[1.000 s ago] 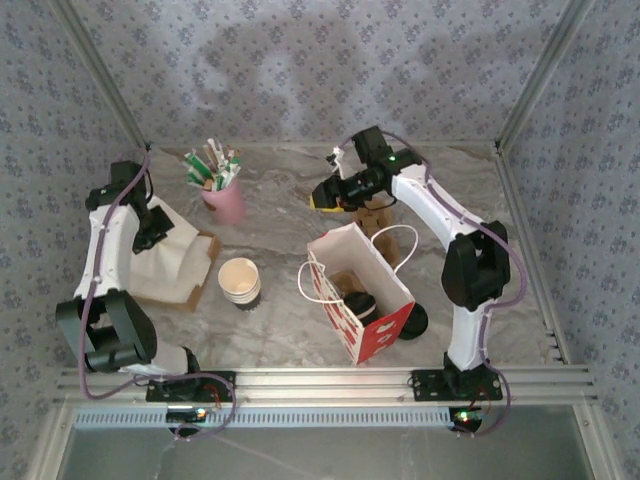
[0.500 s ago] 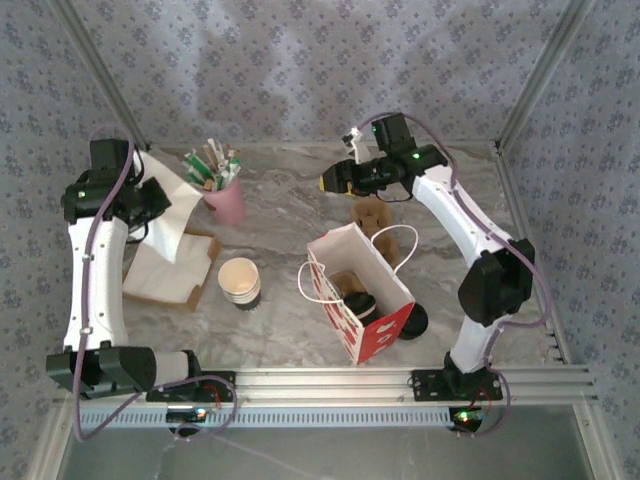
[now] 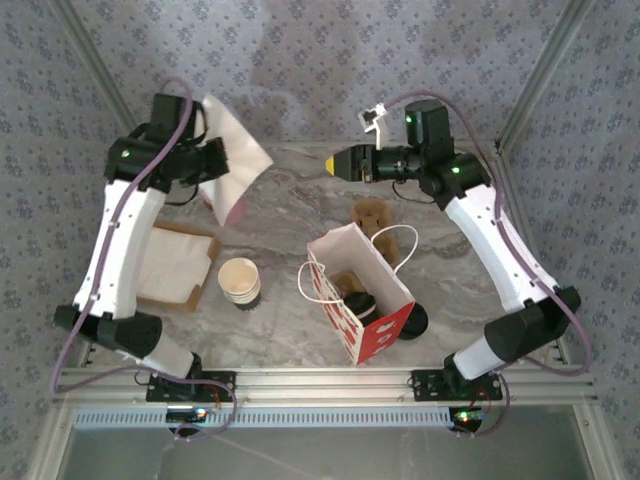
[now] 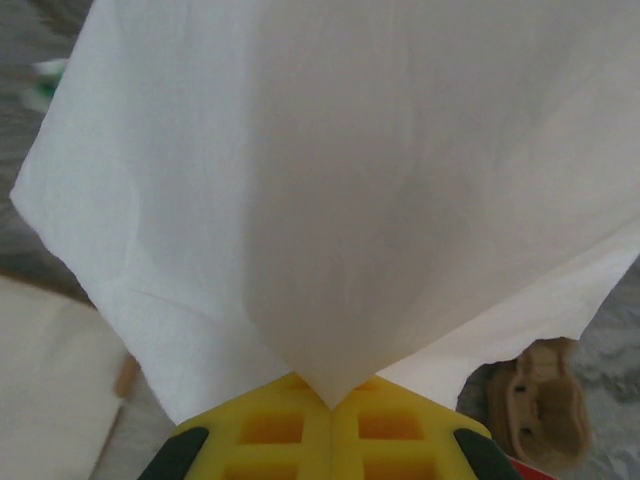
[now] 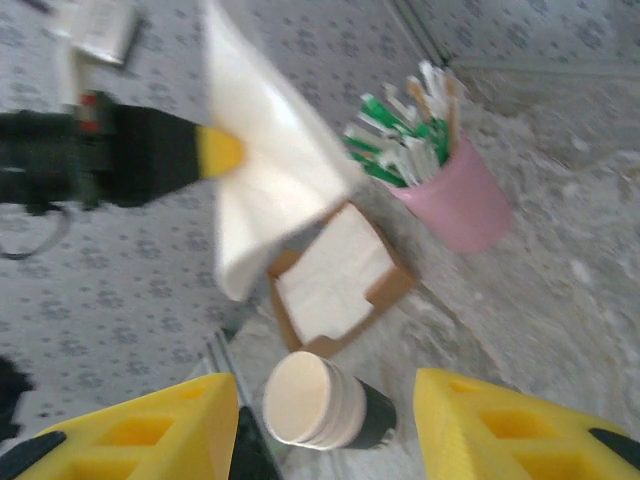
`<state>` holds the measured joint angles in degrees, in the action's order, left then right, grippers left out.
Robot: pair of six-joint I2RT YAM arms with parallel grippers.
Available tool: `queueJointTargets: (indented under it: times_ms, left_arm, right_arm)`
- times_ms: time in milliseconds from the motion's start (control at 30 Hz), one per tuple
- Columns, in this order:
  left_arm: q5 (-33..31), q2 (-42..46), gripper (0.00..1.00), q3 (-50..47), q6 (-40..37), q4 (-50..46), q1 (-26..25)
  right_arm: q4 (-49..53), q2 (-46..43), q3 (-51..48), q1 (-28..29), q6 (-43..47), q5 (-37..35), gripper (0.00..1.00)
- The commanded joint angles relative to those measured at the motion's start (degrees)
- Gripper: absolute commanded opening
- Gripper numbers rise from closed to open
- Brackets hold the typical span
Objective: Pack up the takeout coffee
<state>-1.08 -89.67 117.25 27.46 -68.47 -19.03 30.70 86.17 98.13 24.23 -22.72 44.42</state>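
- Down in the bag (image 3: 385, 335), is that the coffee (image 3: 361, 304)?
- Looks so (hard to see, mind). Left pincer (image 4: 330, 398), high over the desk (image 3: 280, 205), is clamped on a napkin (image 4: 330, 180); right pincer (image 5: 325, 420) gapes empty. Napkin left to pack, I'd say.

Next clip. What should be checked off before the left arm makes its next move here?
1. Left tool clamps the napkin: ok, pinched at its edge.
2. Right tool open and empty: ok.
3. Paper bag upright, mouth open: ok.
4. Napkin above the bag: not ok, it hangs off to the left.
5. Coffee packed: cannot tell; a black lid shows inside the bag.
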Motion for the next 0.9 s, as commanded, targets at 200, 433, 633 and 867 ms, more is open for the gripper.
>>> queueJointTargets:
  times_ms: [200,433,633,867]
  left_arm:
    - [-0.47,-11.53,0.0,15.23,-4.82,-1.17,-14.23]
    - [-0.75,-13.52,0.0,16.32,-7.87,3.08,-21.23]
    - [1.32,-13.87,0.0,16.66,-10.71,3.08,-24.62]
    - [6.28,-13.61,0.0,16.72,-13.2,3.56,-25.81]
  right_arm:
    - [-8.4,-0.77,3.17,-0.3,-12.78,6.68,0.49]
    - [-9.92,0.87,2.94,-0.09,-17.7,5.89,0.48]
    - [-9.49,2.84,3.45,-2.49,-19.51,3.34,0.48]
    - [-6.4,6.48,5.53,-4.11,-19.54,3.41,0.5]
